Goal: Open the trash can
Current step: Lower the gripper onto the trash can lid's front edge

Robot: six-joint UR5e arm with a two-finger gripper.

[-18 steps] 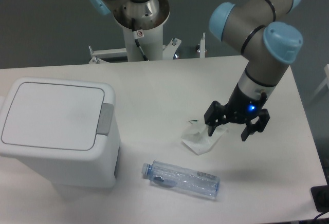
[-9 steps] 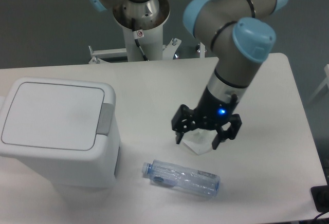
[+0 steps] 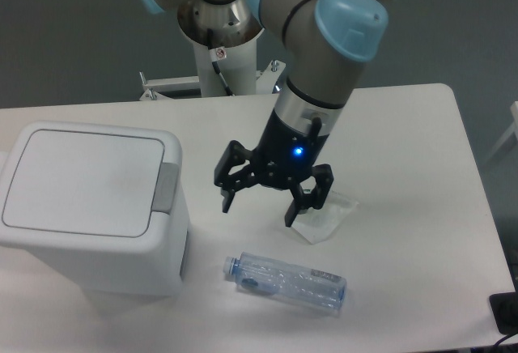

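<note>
White worktop [image 3: 405, 126] against grey wall | trash can [image 3: 89, 207] at my far left edge, lid flat and closed, grey button [image 3: 167, 187] facing the arm | hand [image 3: 261, 206] spread, holding nothing — hovering between can and crumpled wrapper [image 3: 324, 217] | clear bottle [image 3: 285, 282] lying in front

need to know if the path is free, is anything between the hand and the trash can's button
Nothing visible is. The open hand hangs above bare table just right of the trash can, whose grey button faces it. The bottle and plastic wrapper lie off that line.
</note>
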